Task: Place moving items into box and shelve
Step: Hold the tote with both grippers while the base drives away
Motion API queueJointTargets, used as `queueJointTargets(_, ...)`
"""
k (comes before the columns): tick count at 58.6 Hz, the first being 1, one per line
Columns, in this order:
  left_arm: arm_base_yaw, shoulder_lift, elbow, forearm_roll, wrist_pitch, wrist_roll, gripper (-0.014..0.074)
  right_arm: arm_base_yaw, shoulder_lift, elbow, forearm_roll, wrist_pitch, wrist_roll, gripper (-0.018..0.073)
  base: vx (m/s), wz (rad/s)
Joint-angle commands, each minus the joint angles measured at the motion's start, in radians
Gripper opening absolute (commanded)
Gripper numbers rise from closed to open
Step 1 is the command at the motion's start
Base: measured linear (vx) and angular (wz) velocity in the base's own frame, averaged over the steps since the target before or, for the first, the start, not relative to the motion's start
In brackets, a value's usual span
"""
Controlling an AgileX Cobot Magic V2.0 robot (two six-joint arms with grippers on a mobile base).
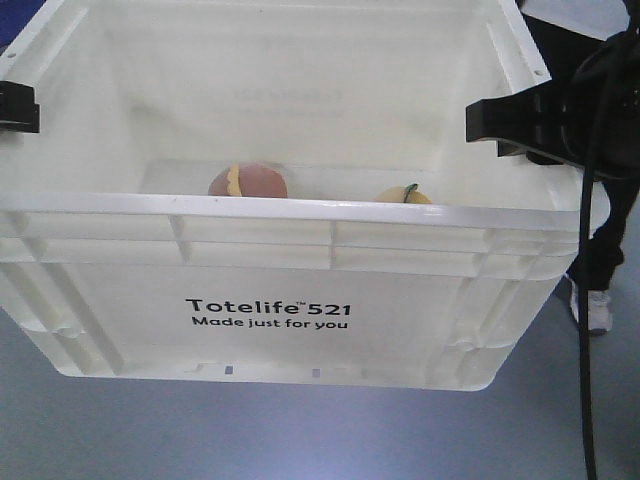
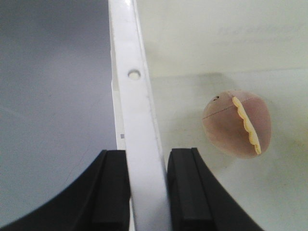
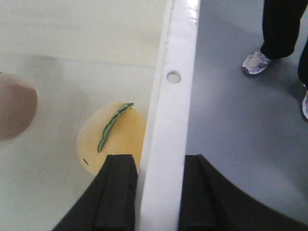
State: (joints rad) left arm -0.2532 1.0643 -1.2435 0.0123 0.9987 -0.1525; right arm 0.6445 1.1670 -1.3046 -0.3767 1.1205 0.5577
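The white box (image 1: 300, 210), printed "Totelife 521", hangs above the grey floor, held by its two side rims. Inside lie the moving items: a pinkish-brown toy with a yellow rim (image 1: 250, 182) and a pale yellow fruit with a green leaf (image 1: 403, 196). My left gripper (image 2: 148, 159) is shut on the left rim (image 2: 137, 110), with the pinkish toy (image 2: 238, 125) on the box floor to its right. My right gripper (image 3: 160, 163) is shut on the right rim (image 3: 173, 110), just beside the yellow fruit (image 3: 113, 132). In the front view both grippers (image 1: 18, 108) (image 1: 500, 122) show at the box's sides.
A person's dark trouser legs and white shoes (image 3: 257, 61) stand on the grey floor right of the box, also seen as a shoe (image 1: 597, 305). A black cable (image 1: 588, 300) hangs down the right side.
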Motion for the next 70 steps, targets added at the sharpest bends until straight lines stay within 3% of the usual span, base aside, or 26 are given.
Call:
queueJointTargets(1,-0.004,-0.034,-0.043,0.010,-0.127,0.004,0.0038,-0.003,-0.036,-0.040,-0.109,-0.114,-0.025,0.0064,-0.10,0.55)
queueJointTargets(40,-0.004,-0.034,-0.043,0.010,-0.127,0.004,0.0038,-0.003,-0.036,-0.040,-0.109,-0.114,-0.025,0.0064,-0.08,0.58)
queueJointTargets(70,-0.004,-0.034,-0.043,0.010,-0.127,0.004,0.0038,-0.003,-0.036,-0.040,-0.109,-0.114,-0.025,0.0064,0.05,0.31)
